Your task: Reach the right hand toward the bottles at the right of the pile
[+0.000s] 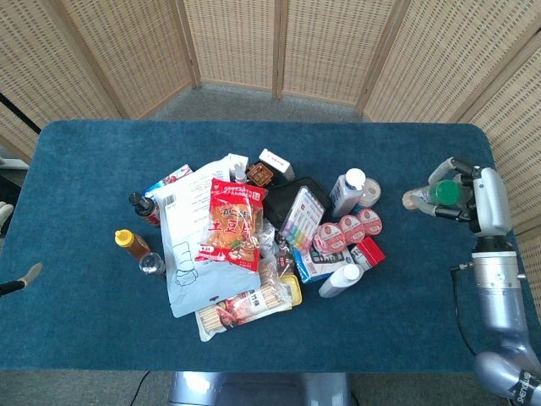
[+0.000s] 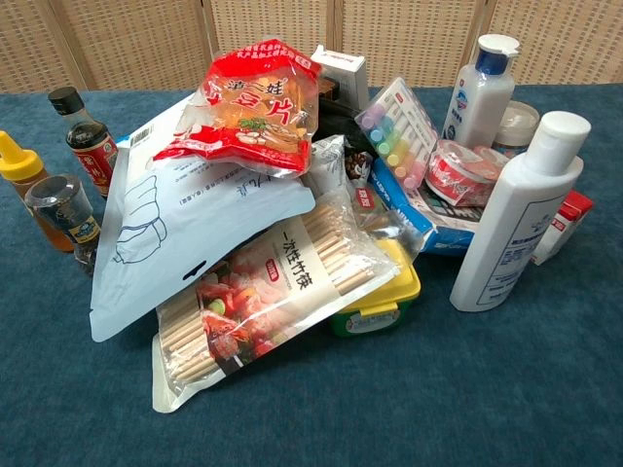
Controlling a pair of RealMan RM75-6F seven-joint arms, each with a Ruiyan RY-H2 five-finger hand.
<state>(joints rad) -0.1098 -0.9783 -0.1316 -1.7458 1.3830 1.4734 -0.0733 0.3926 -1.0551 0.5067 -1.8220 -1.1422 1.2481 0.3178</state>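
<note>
My right hand (image 1: 478, 200) is out past the right of the pile, near the table's right edge, and grips a small clear bottle with a green cap (image 1: 438, 194). The chest view does not show this hand. At the pile's right side a white bottle with a blue label (image 1: 347, 190) (image 2: 479, 88) stands by a small jar (image 1: 368, 191) (image 2: 514, 125). A plain white bottle (image 1: 341, 280) (image 2: 516, 224) is nearer the front. Only a thin sliver of my left hand (image 1: 19, 279) shows at the far left edge.
A blue cloth covers the table (image 1: 406, 321). The pile holds a red snack bag (image 1: 230, 224), a white pouch (image 2: 185, 224), a chopstick pack (image 2: 273, 292) and a marker box (image 1: 302, 216). Sauce bottles (image 1: 127, 241) (image 1: 142, 205) stand at its left. A wicker screen (image 1: 279, 42) is behind.
</note>
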